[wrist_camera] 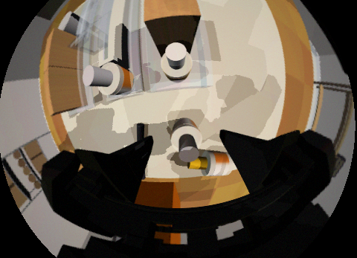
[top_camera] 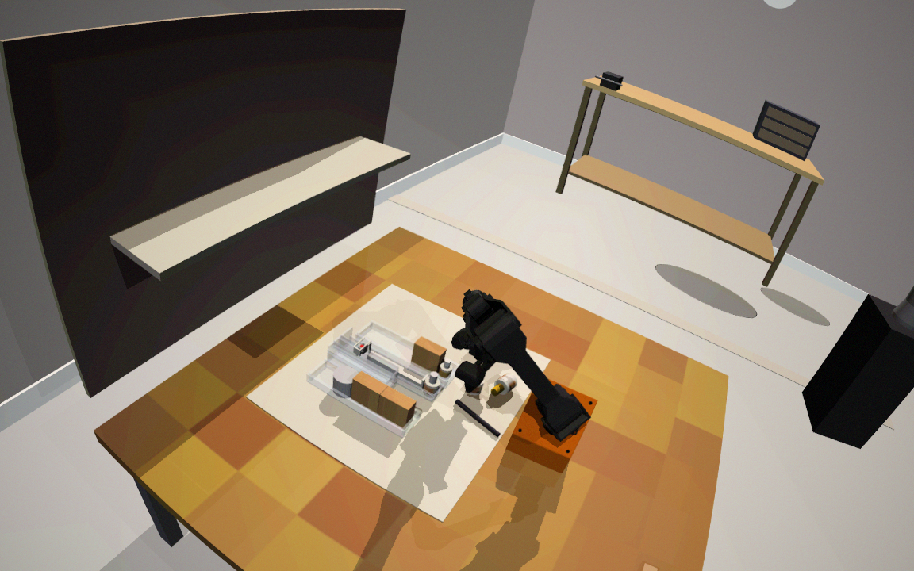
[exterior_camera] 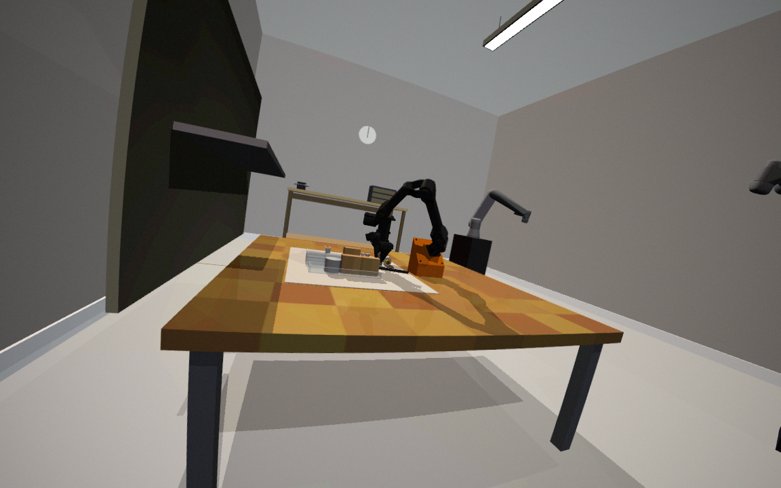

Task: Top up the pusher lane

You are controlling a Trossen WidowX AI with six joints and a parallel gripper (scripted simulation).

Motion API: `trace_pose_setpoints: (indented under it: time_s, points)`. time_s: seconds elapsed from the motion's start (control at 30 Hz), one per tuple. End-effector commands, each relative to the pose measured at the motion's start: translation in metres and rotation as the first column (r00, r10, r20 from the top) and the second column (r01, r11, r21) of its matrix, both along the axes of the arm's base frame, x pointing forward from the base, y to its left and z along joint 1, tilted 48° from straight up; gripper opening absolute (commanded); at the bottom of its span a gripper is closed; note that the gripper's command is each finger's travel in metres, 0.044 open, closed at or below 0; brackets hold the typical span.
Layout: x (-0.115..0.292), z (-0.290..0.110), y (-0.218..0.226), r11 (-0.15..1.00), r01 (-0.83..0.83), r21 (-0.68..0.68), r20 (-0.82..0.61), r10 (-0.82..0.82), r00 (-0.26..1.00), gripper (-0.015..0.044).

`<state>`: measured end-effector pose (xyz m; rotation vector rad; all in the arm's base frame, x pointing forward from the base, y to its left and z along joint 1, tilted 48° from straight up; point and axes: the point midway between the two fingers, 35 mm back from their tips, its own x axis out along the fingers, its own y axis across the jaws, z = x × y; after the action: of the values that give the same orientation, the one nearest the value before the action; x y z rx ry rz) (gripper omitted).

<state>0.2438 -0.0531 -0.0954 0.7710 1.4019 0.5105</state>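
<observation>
My gripper [top_camera: 470, 383] [exterior_camera: 384, 255] [wrist_camera: 187, 136] is open and empty. It hangs low over a loose upright jar [wrist_camera: 187, 145] with a grey lid, one finger on each side, not touching it. In the top view the gripper hides this jar. A second loose jar [top_camera: 501, 387] [wrist_camera: 213, 163] with a yellow lid lies on its side just beside it. The clear lane fixture [top_camera: 347, 340] holds two grey-lidded jars at its front: one jar [top_camera: 446, 366] [wrist_camera: 175, 61] before a brown box, the other jar [top_camera: 432, 383] [wrist_camera: 101, 76] in the neighbouring lane with the rail.
Brown boxes [top_camera: 382, 399] [top_camera: 428, 351] and a grey can [top_camera: 341, 383] stand in the fixture. A black rod [top_camera: 477, 417] lies on the white mat [top_camera: 282, 406] near the arm's orange base [top_camera: 552, 443]. A dark wall panel with a shelf stands behind the table.
</observation>
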Motion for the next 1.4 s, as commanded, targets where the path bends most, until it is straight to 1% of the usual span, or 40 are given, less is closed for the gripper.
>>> trace_pose_setpoints:
  time_s: [0.0,0.33,0.57,0.73,1.13,1.37]
  points:
    - [-0.001,-0.003,0.004,1.000,0.005,0.006,-0.007,-0.005,1.000,0.0440]
    - [-0.001,-0.003,0.004,1.000,0.005,0.006,-0.007,-0.005,1.000,0.0177]
    - [-0.001,-0.003,0.004,1.000,0.005,0.006,-0.007,-0.005,1.000,0.0131]
    - [-0.001,0.008,-0.009,1.000,0.006,0.002,-0.007,-0.006,1.000,0.0000]
    - [-0.014,0.068,-0.065,1.000,0.006,0.001,-0.009,-0.006,1.000,0.0000]
    - [-0.009,0.073,-0.063,1.000,0.006,-0.002,-0.009,-0.006,1.000,0.0000]
